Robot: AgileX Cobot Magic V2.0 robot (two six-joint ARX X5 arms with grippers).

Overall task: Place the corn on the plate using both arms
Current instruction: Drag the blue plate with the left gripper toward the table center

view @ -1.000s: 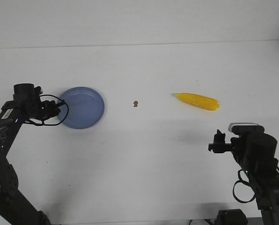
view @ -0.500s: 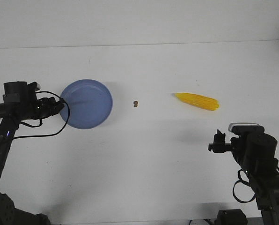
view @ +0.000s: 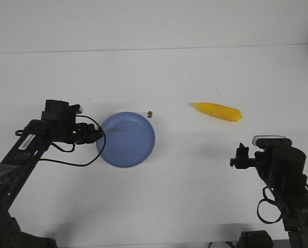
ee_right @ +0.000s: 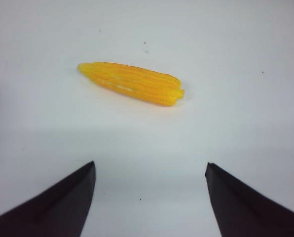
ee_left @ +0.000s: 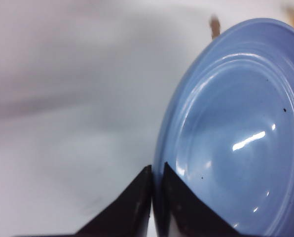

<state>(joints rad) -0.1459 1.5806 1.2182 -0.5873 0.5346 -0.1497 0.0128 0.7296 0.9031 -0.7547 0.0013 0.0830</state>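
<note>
The plate [view: 127,139] is seen on the white surface [view: 195,196] in the front view, left of centre; its left rim is gripped by the left gripper [view: 98,136], whose two black fingers [ee_left: 137,197] are closed together on the edge, one on each side of the rim, as is shown in the left wrist view; the plate [ee_left: 236,138] is plain blue with a glossy inside, and a few tiny dark specks are seen on it; whether it lies flat or is slightly lifted cannot be told. A small brown speck [view: 150,113] is seen on the surface just beside the far rim of the plate; it appears blurred in the left wrist view [ee_left: 215,25].

The corn [view: 217,111] is lying on the surface well to the right of the plate and apart from it; its pointed end is turned towards the plate and its blunt end towards the right edge of the surface. In the right wrist view the corn [ee_right: 131,83] is seen whole, untouched, and well ahead of the right gripper [ee_right: 149,190]; the two dark fingers [ee_right: 63,202] of that gripper are spread wide apart, and nothing is held between them. In the front view the right gripper [view: 241,156] is found on the near side of the corn, with bare surface between the two.
</note>
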